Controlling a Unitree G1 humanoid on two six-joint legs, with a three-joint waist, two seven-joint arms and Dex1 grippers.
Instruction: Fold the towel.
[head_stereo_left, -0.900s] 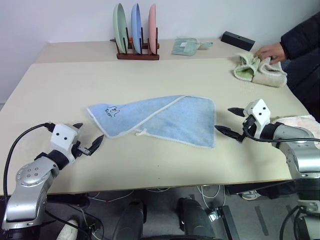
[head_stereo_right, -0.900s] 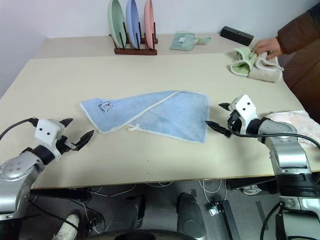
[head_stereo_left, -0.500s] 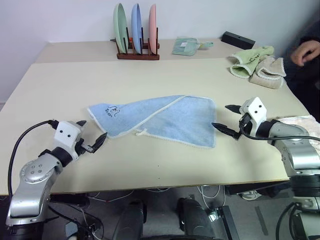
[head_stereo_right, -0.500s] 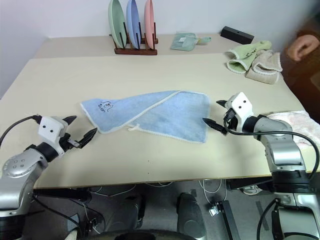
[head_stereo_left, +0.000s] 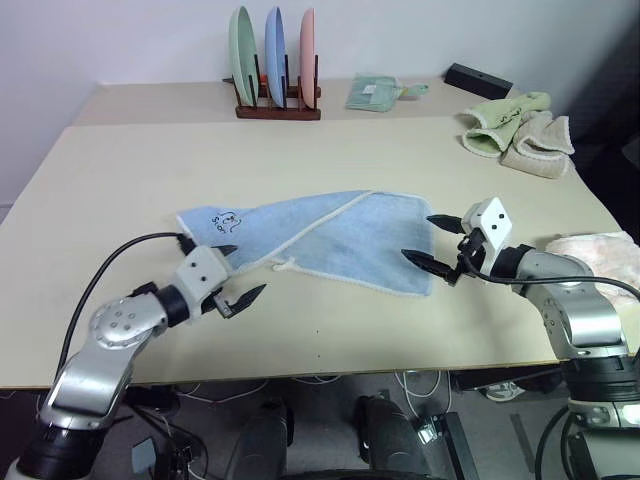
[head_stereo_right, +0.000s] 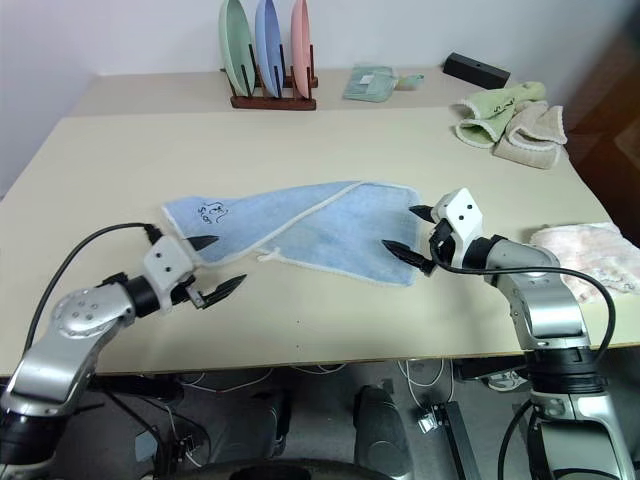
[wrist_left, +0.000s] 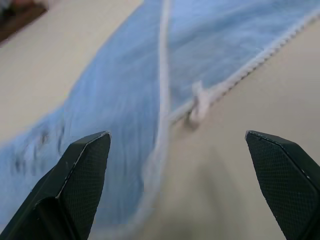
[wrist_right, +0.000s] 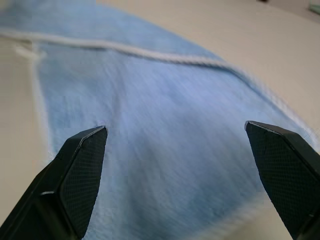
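Towel, light blue with a whitish trim, lies flat in the middle of the counter, already doubled over unevenly so that its long axis runs across the robot from left to right, a narrow pointed end with the dark embroidered mark on the left and a broad squared end on the right. Starting at the left, the left pincer hovers just off the near edge of that pointed end, its two black fingers spread wide and empty, aimed forward and inward toward the trim and the small white loop that lies just beyond it. Across the cloth, the right pincer sits at the broad end, likewise released and holding nothing, its fingers straddling the right-hand edge with the near corner close beneath the lower one. Each arm is thus nearest its own end of the towel, and the next move seems to depend on both closing on the near edge. Far right, a pink fluffy towel rests well apart.
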